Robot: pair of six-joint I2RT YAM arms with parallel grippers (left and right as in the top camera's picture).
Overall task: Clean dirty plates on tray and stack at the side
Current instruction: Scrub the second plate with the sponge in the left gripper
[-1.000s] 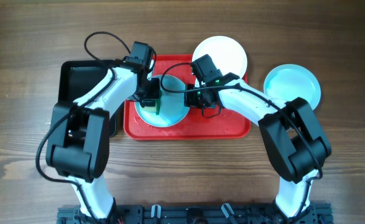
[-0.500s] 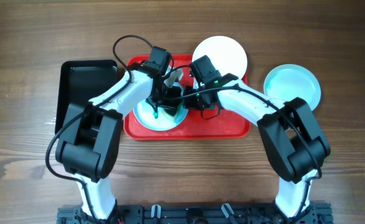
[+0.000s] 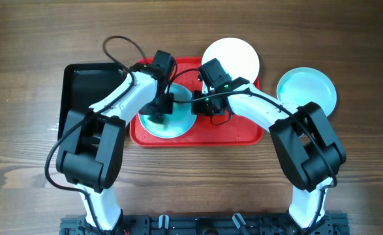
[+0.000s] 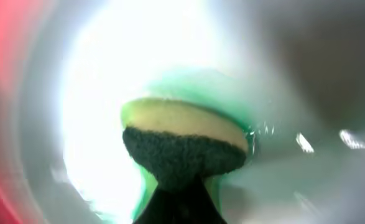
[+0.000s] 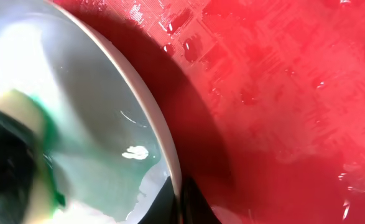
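A pale mint-blue plate (image 3: 178,121) lies on the red tray (image 3: 230,134), with green smear on it (image 5: 101,162). My left gripper (image 3: 160,111) is shut on a yellow-and-dark-green sponge (image 4: 182,140) pressed on the plate's inside (image 4: 107,74). My right gripper (image 3: 201,104) is shut on the plate's right rim (image 5: 163,155), fingers either side of it at the bottom of the right wrist view (image 5: 181,205). A white plate (image 3: 233,55) sits at the tray's back right corner. A second mint-blue plate (image 3: 306,90) lies on the table to the right.
A black tray (image 3: 80,85) stands left of the red tray, under my left arm. The red tray floor (image 5: 281,93) is wet with droplets. Bare wooden table (image 3: 191,183) lies in front of both trays.
My left gripper with the sponge swept right across the plate and has come back left over its middle. The right gripper and plate have stayed put.
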